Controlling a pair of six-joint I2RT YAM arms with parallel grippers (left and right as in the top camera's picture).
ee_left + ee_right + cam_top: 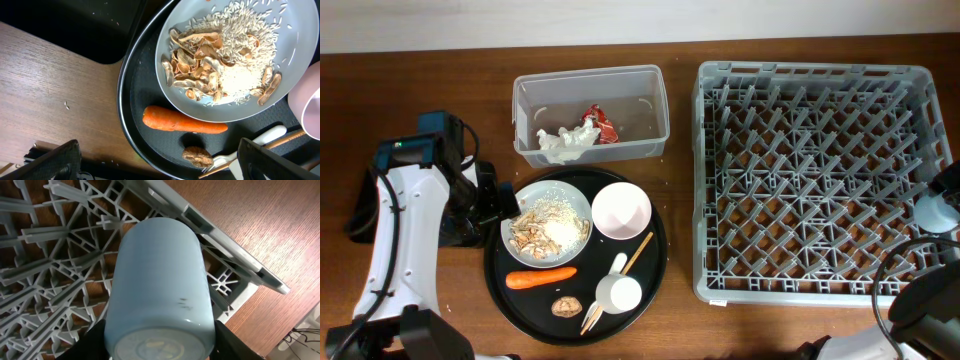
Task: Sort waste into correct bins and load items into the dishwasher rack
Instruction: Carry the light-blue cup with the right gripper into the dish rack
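While right pincer point(160, 347) clasps smooth light blue cup point(160, 280) over grey rack point(50, 240), left pincer point(162, 162) gapes.

Robotics lab bench staged as a dish-clearing station

A white-shelled robot arm point(395, 230) works at a bare wood-grain table point(420, 70). On it stand a grey dishwasher rack point(815, 70), a clear plastic tub point(590, 73) holding rubbish, and a round black tray point(655, 265) of used dishes and leftovers.
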